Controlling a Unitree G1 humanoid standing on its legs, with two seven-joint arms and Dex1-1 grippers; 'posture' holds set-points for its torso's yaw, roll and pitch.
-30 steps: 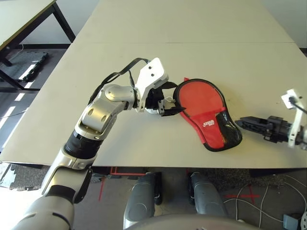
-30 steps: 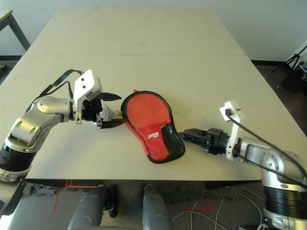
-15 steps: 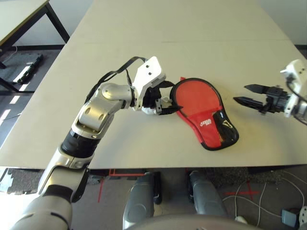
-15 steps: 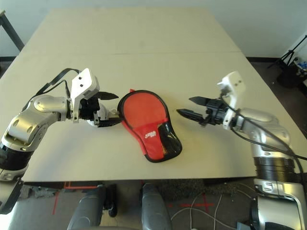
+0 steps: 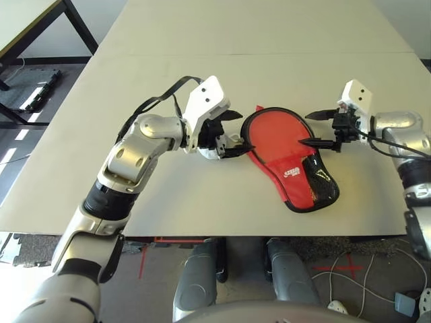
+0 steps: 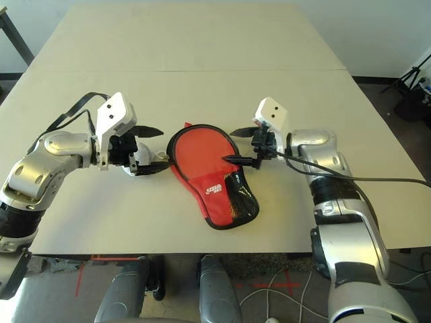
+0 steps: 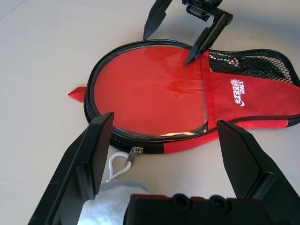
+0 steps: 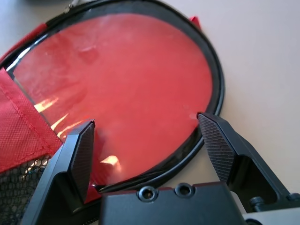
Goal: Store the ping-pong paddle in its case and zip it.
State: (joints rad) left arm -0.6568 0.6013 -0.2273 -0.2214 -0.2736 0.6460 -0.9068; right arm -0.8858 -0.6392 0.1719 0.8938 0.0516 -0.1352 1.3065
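The left eye view shows a pale table (image 5: 202,81) with the red case (image 5: 286,158) lying flat near its front edge, round end toward the back of the table, narrow mesh-pocket end toward the front. The left gripper (image 5: 234,134) sits just beside the round end on its left side, fingers spread apart and holding nothing. The right gripper (image 5: 316,128) reaches in from the right, also spread wide and empty, its lower fingertip over the case where the round part meets the pocket. The left wrist view looks across the case (image 7: 154,105) at a shiny red round face under a clear window, ringed by a black zipper rim; a metal zipper pull (image 7: 132,156) with a white cord loop lies just outside the rim, next to a white fluffy pouch (image 7: 110,206). The red fabric beside the mesh pocket (image 7: 248,65) carries a white logo. The right gripper (image 7: 176,40) hangs over the far side. The right wrist view shows that gripper's fingers (image 8: 77,154) straddling the round red face close above the rim. Whether the paddle lies inside the case cannot be told.
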